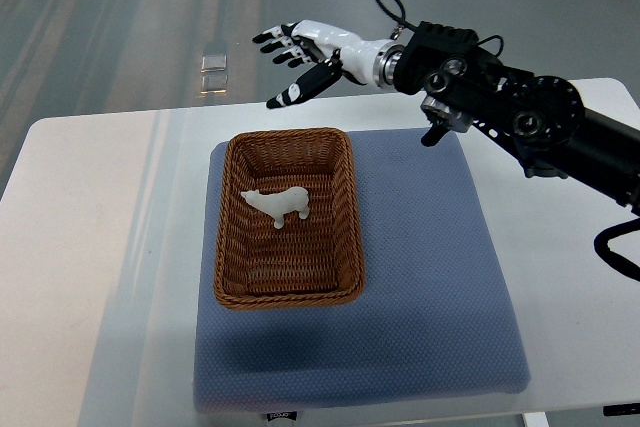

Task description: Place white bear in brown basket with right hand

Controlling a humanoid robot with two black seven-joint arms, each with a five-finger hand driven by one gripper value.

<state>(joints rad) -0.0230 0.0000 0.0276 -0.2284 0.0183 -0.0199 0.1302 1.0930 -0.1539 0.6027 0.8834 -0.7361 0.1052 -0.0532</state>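
Brown basket [290,217] left of centre, set on a blue pad [400,287] over a white desk [90,247]. Inside the basket, on its woven floor toward the far half: white bear [280,204], lying or standing (cannot tell which), touched by nothing. Long axis roughly left to right across the basket, tilted slightly; narrow head end toward the left wall, bulkier rump toward the right, legs toward the near side. Up and to the right, beyond the basket's far rim and well apart from the bear: right hand [298,55], raised above the desk's far edge, fingers [272,39] spread and relaxed, dark-tipped, pointing left, grasping nothing. Further right, black forearm and joints [500,97] running off to the right edge. No left arm visible.
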